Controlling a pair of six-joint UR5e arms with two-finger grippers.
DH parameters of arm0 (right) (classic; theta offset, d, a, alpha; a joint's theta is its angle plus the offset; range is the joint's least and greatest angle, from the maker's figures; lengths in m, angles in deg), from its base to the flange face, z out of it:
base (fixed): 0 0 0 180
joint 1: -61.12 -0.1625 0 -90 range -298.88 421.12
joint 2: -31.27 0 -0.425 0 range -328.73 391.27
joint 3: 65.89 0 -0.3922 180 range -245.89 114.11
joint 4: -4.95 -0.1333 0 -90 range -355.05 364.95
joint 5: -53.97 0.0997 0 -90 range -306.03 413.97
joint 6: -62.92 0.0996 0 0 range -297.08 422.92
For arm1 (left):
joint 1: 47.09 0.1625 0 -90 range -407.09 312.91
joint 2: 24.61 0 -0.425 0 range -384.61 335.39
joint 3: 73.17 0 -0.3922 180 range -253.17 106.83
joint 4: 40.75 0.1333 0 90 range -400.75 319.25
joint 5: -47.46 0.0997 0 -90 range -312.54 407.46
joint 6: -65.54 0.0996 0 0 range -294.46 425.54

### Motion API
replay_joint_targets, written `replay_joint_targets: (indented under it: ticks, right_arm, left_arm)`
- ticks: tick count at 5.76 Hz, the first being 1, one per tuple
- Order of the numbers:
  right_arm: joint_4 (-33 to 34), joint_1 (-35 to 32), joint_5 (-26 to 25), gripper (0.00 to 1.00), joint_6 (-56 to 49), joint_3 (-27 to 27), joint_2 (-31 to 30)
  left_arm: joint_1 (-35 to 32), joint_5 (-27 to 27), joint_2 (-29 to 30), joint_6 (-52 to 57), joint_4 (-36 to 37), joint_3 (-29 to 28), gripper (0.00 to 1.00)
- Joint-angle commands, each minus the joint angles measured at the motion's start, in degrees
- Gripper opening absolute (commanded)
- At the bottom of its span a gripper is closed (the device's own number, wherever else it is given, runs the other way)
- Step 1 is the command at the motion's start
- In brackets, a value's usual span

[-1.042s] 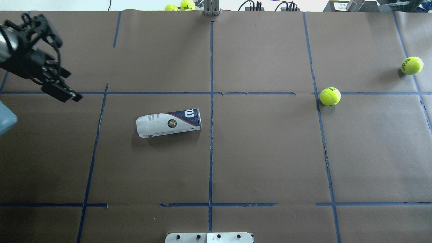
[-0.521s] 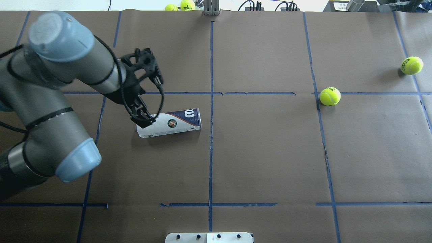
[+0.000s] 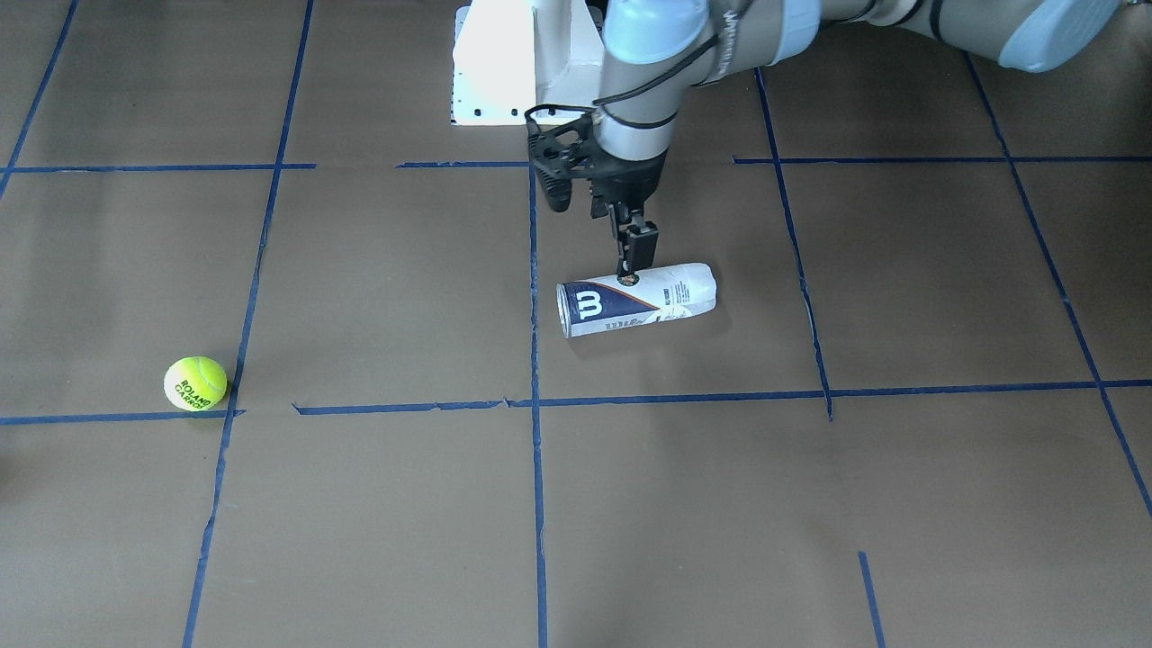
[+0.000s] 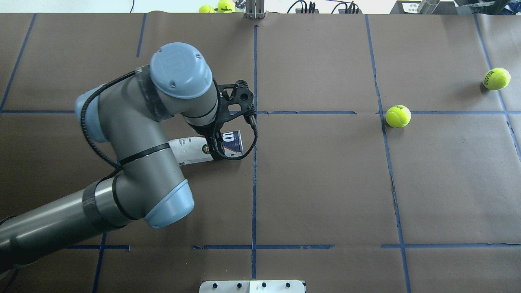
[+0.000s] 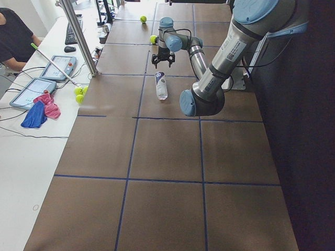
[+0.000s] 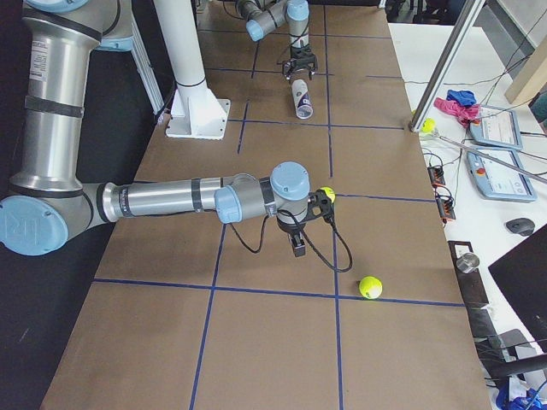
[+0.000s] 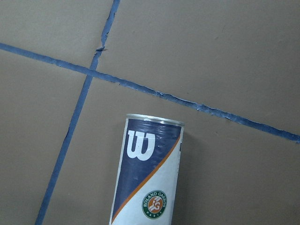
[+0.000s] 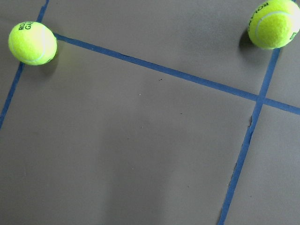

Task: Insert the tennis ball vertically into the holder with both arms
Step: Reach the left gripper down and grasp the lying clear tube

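The holder (image 4: 190,148) lies on its side left of the centre tape line, with its "W" end toward the centre. It also shows in the front view (image 3: 639,301) and in the left wrist view (image 7: 145,183). My left gripper (image 4: 215,149) points down just above the holder's middle, open and holding nothing; it shows in the front view too (image 3: 628,268). Two tennis balls (image 4: 398,116) (image 4: 496,78) rest on the right side, and both show in the right wrist view (image 8: 33,43) (image 8: 274,23). My right gripper (image 6: 297,246) shows only in the exterior right view, beside a ball (image 6: 326,194). It is holding nothing, but I cannot tell whether it is open or closed.
Brown paper with a blue tape grid covers the table. The white pedestal base (image 3: 504,72) stands at the robot's edge. A metal post (image 4: 254,10) and spare balls (image 4: 226,5) are at the far edge. An operator (image 5: 13,36) sits at a side desk.
My left arm has swung in from the left edge and its gripper now hangs over the holder's middle. The holder and the balls have not moved.
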Motion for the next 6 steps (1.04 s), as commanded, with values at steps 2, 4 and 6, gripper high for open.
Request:
replay_joint_targets:
  ticks: [2,4,6]
  right_arm:
    - [0.09,0.0,0.0,1.0,0.49,-0.06,0.0]
    - [0.09,0.0,0.18,1.0,0.57,-0.06,-0.35]
    - [0.09,0.0,0.79,1.0,0.58,-0.07,-0.7]
  left_arm:
    - [2.13,6.2,12.52,5.4,9.1,-15.91,1.0]
    - [7.4,14.28,12.89,9.72,12.31,-19.0,1.0]
    - [8.03,14.47,12.88,9.28,11.96,-19.8,1.0]
